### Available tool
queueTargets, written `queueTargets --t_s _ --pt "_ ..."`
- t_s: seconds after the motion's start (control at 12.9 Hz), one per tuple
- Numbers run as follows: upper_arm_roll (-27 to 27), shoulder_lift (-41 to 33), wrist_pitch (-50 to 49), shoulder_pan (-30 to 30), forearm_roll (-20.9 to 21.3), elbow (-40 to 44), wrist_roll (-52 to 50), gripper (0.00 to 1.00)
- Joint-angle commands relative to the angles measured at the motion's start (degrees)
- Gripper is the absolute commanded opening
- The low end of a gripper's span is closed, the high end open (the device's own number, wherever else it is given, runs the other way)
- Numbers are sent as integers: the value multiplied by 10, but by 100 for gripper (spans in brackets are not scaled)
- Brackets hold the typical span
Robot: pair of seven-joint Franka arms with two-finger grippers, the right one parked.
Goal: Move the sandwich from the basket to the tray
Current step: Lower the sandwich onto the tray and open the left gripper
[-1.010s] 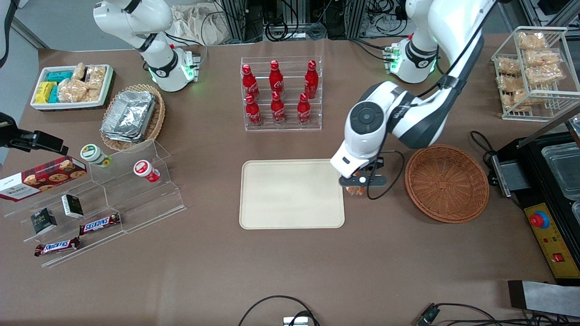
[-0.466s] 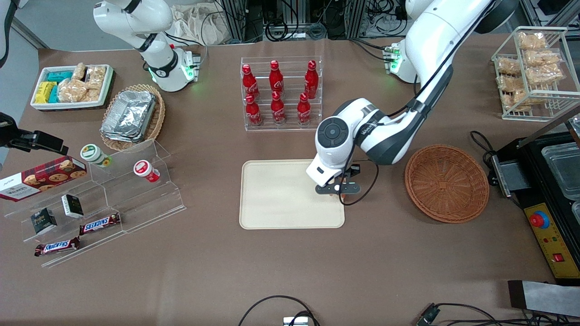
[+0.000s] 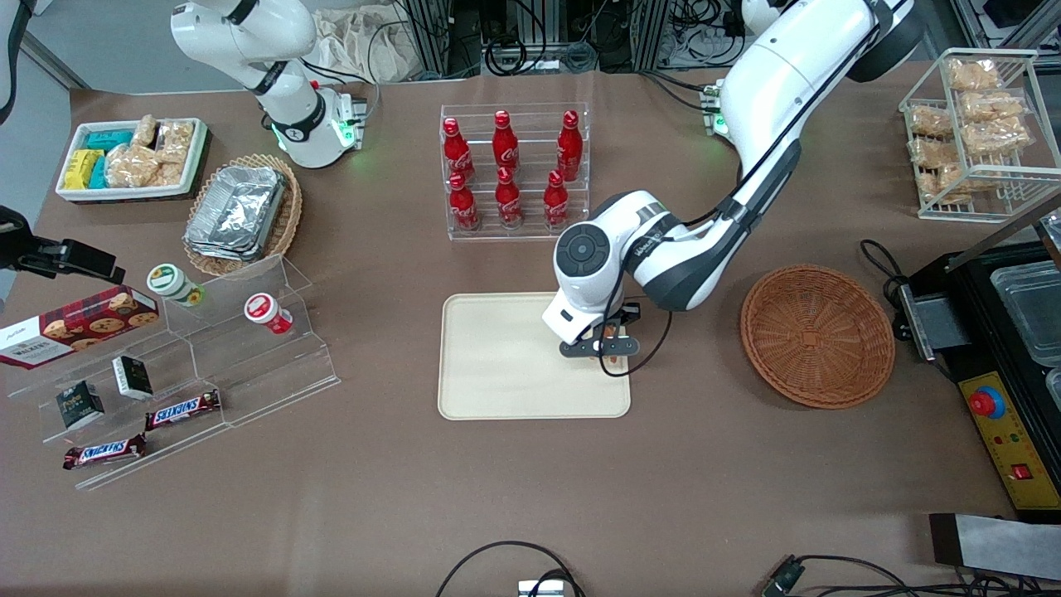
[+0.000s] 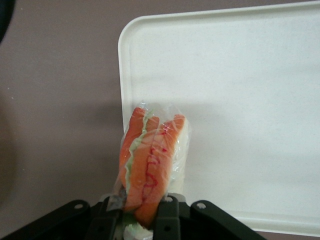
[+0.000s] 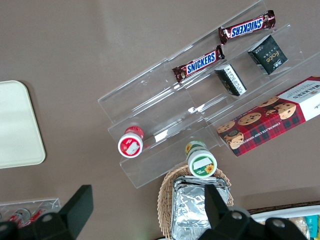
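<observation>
**Over the tray's edge, sandwich in grasp**

Between the fingers (image 4: 167, 212) of the gripper (image 4: 139, 216), clamped on its wrapped end, the sandwich (image 4: 152, 162) hangs with its orange-red filling showing through clear wrap. It hovers above the tray (image 4: 250, 100), over the rim nearest the basket (image 3: 817, 335). The front view shows the gripper (image 3: 603, 346) over that same end of the tray (image 3: 506, 356); the basket sits apart on the brown counter (image 3: 530, 497), toward the working arm's end.

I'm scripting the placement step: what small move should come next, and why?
Probably lower, then release. The end effector is shut on the clear-wrapped orange-filled sandwich wedge, which hangs above the cream rectangular plastic tray near its edge; the brown round wicker basket is empty.
</observation>
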Motion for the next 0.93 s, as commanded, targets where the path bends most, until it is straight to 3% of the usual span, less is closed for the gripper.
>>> queueTargets --t_s 0.0,0.47,0.7,0.78,0.85 --pt "3 28 -14 -20 23 38 -19 22" --pt "3 70 -12 -33 59 56 -54 22" --pt "3 77 -12 -36 70 57 -60 28" --pt "3 77 -12 -36 70 57 -61 41" --pt "3 76 -12 -35 70 57 -60 66"
